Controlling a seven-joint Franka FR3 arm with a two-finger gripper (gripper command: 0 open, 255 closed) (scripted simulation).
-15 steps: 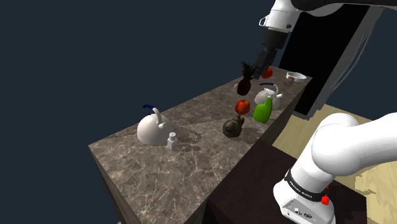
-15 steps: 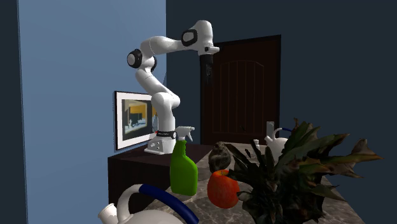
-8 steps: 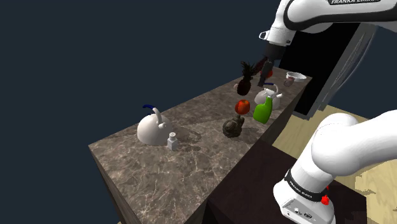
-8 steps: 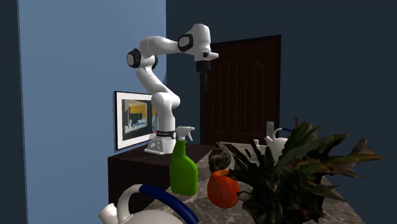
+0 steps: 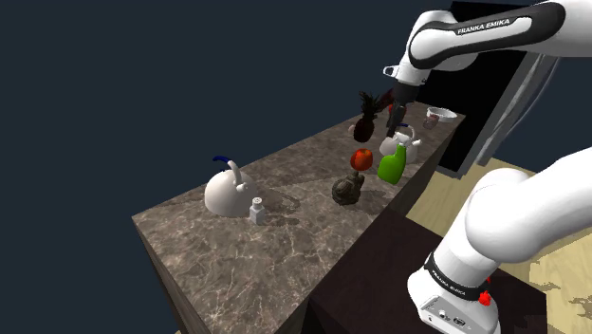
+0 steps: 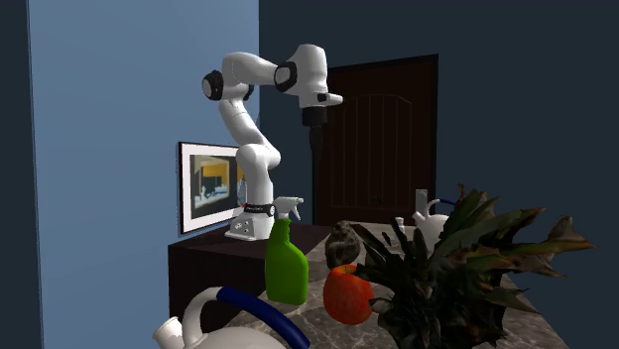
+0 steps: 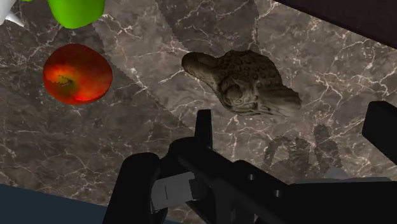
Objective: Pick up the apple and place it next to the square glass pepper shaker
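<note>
Black claw (image 7: 292, 124) hangs above the counter (image 5: 285, 237), fingers spread wide with nothing between them (a brown figurine (image 7: 245, 81) lies below). On the marble beside that figurine rests the apple (image 7: 77, 73), near a green bottle (image 5: 392, 163). Well apart from the apple, toward the shoulder view's left, the shaker (image 5: 256, 210) stands beside a white kettle (image 5: 226, 194).

A dark veined stone counter (image 5: 285, 247) is noted. Recorded on it are a white kettle (image 5: 226, 193) with a blue handle, a brown lumpy figurine (image 7: 245, 83), and a green spray bottle (image 5: 392, 164) just beside a second white kettle (image 5: 391, 145). A dark-leaved plant (image 5: 368, 112) is also recorded. A white bowl (image 5: 440, 117) is seen at the far end.
</note>
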